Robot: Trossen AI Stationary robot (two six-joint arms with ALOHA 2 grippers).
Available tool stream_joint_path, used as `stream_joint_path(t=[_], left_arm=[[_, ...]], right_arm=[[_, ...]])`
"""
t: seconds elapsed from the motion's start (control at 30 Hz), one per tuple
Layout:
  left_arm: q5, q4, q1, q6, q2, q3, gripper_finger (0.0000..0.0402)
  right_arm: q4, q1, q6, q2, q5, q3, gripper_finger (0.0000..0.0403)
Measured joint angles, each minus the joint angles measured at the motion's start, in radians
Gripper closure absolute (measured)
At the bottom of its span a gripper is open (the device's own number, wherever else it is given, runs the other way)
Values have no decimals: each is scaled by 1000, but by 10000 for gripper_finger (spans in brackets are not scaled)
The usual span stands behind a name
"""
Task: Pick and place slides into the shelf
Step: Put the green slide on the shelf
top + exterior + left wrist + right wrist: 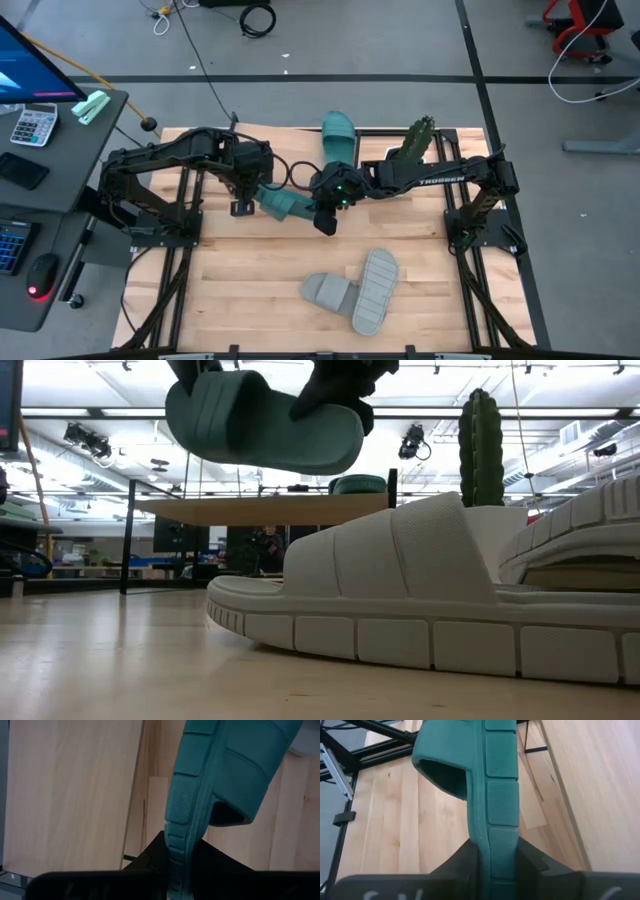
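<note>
Mid-handover: your left gripper (180, 862) and right gripper (502, 855) both pinch the airborne teal-green ribbed rubber slide (285, 204); next, release left before shelving.

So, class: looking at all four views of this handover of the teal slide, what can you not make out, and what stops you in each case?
- High view: the held teal slide is partly covered by both arms; the left gripper and right gripper fingertips are hidden.
- Low view: the grey slide blocks part of the shelf; the arms are cut off by the top edge.
- Wrist views: the slide fills part of each picture, cut off by the edges.
</note>
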Motion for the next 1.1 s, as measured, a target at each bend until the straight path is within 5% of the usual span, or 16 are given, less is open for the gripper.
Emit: stream_joint_path(t=[0.13,0.33,0.57,0.8,1.1], left_arm=[[-2,1,-1,-7,0,0,349],[-20,2,0,1,-1,58,251],[-211,1,3,39,-2,244,189],[-423,17,21,39,-3,448,194],[-310,189,110,-68,-81,533,222]], right_arm=[[0,1,-4,0,-9,0,318],[2,1,-2,0,-20,0,319],[-11,1,1,-15,1,0,319],[14,2,34,-48,92,0,319],[74,3,95,-153,312,0,320]])
